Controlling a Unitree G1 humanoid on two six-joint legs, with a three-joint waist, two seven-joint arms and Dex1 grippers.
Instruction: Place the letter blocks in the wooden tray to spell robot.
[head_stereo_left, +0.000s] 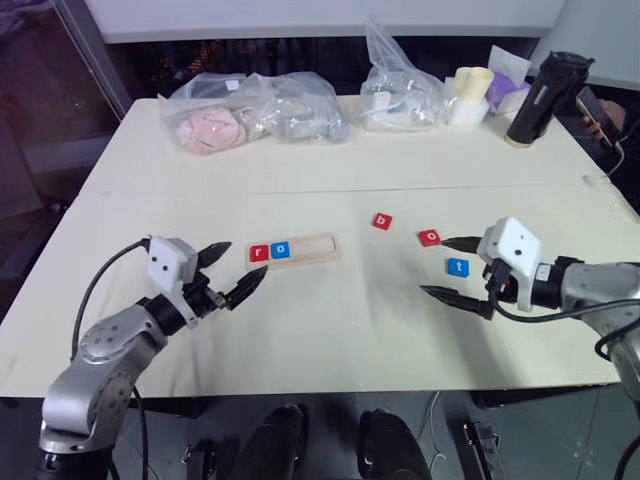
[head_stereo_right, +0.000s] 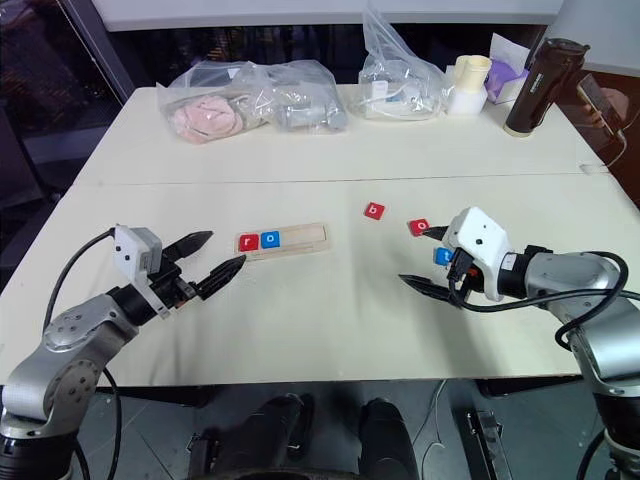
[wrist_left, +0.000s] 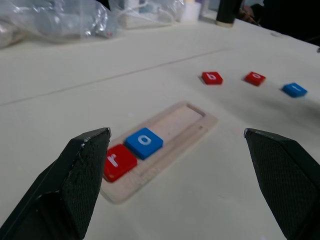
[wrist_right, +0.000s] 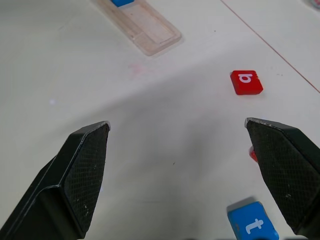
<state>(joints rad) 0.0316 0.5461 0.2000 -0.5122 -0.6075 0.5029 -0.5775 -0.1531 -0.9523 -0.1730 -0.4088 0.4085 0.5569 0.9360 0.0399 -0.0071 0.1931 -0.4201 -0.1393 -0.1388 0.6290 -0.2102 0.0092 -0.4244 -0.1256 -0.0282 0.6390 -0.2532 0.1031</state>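
Observation:
The wooden tray (head_stereo_left: 315, 245) lies left of the table's middle. Its left end holds a red "r" block (head_stereo_left: 259, 252) with a blue "o" block (head_stereo_left: 281, 250) beside it; the other slots are bare. Three blocks lie loose on the table to the right: a red "b" (head_stereo_left: 382, 221), a red "o" (head_stereo_left: 429, 237) and a blue "t" (head_stereo_left: 458, 266). My left gripper (head_stereo_left: 248, 259) hangs open and empty just left of the tray. My right gripper (head_stereo_left: 432, 265) is open and empty too, just left of the "t" (wrist_right: 252, 222) and below the red "o".
At the back of the table are clear plastic bags (head_stereo_left: 250, 110) of items, a cream cup (head_stereo_left: 472, 88) and a dark bottle (head_stereo_left: 540, 95). A person's hand holds a phone (head_stereo_left: 598, 112) at the far right edge. A seam (head_stereo_left: 300, 190) crosses the table.

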